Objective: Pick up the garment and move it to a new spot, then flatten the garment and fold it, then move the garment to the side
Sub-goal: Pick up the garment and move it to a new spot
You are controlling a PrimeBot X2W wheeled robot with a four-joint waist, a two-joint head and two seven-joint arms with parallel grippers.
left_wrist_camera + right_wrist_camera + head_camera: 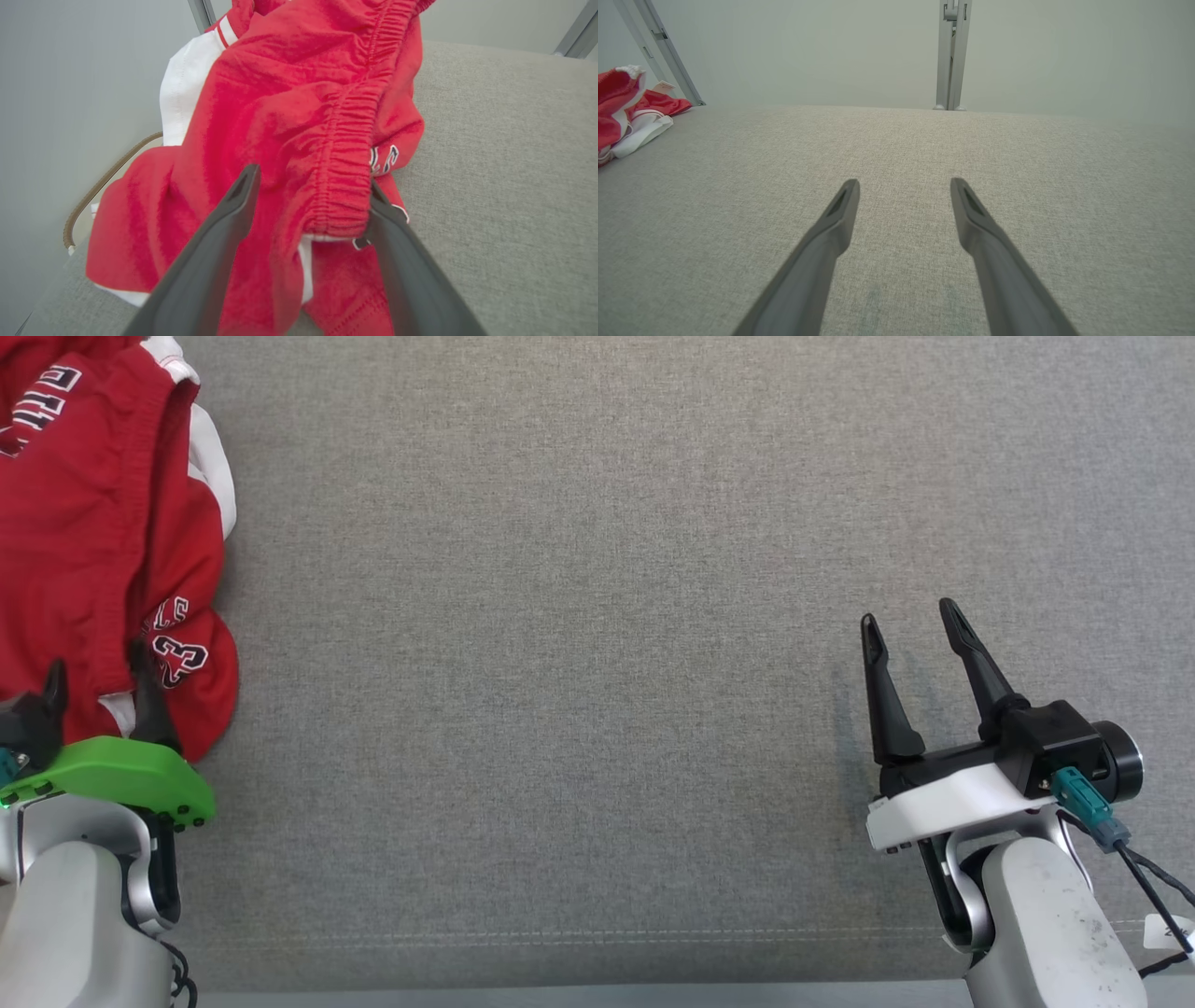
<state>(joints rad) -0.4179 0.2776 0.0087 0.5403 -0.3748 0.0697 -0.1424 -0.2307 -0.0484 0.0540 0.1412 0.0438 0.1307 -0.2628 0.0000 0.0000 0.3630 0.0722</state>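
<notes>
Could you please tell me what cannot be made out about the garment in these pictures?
Head view: the garment is cut off by the left and top edges.
Left wrist view: a waistband fold hides one fingertip of the left tool.
Head view: folds hide part of its lettering.

A grey woven fabric surface (597,616) stretched wide; behind it stood a plain pale wall (1064,46) and a metal post (952,56).

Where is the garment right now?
The garment lies bunched at the far left of the grey surface in the head view, its near fold between the fingers of the open left gripper, far from the right gripper.
</notes>
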